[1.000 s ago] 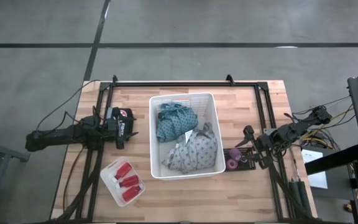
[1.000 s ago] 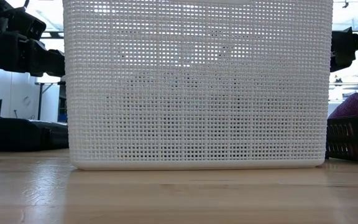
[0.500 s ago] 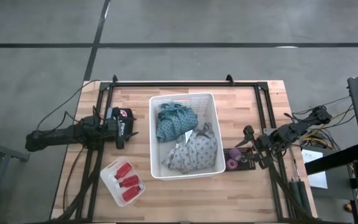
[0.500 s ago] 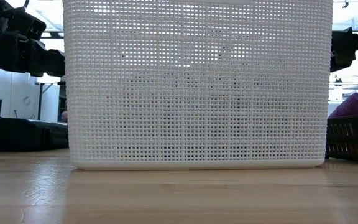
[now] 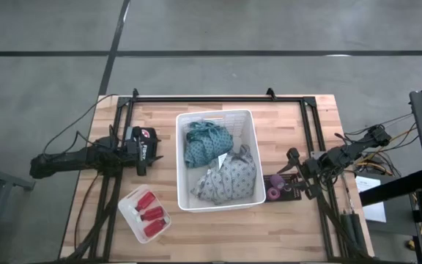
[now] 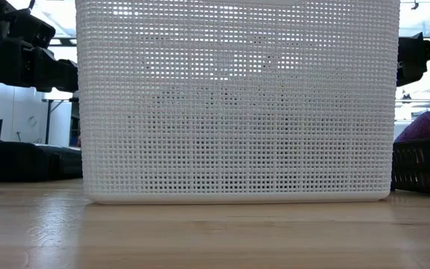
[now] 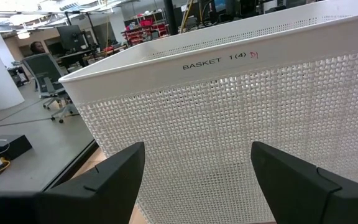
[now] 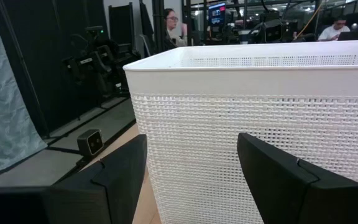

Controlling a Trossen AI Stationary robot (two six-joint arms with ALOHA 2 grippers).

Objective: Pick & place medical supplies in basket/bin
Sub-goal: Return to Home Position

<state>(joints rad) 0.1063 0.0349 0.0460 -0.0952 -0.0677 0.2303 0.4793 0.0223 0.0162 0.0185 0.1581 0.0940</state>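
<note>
Cloth fills the deep white plastic basket [image 5: 181, 165] that stands between the two sets of jaws. The teal patterned cloth [image 5: 206, 142] is crumpled about level with the left gripper [image 5: 151, 150], and the grey patterned cloth [image 5: 227, 180] is bunched against it, about level with the right gripper [image 5: 293, 172]. The basket is rectangular, with fine mesh walls under a smooth rim band.

The left gripper's jaws are spread wide and hold nothing, and the mesh wall is straight ahead of them. The right gripper's jaws are open a little narrower and empty, facing the opposite wall.

Small red bottles [image 5: 149, 214] with white caps lie side by side in a shallow translucent tray [image 5: 127, 202], off to one side of the left jaws and apart from them. Purple rolls [image 5: 275, 188] sit in a flat black tray [image 5: 288, 183] between the right jaws and the basket. Everything rests on a pale wood-block table [image 5: 284, 125].
</note>
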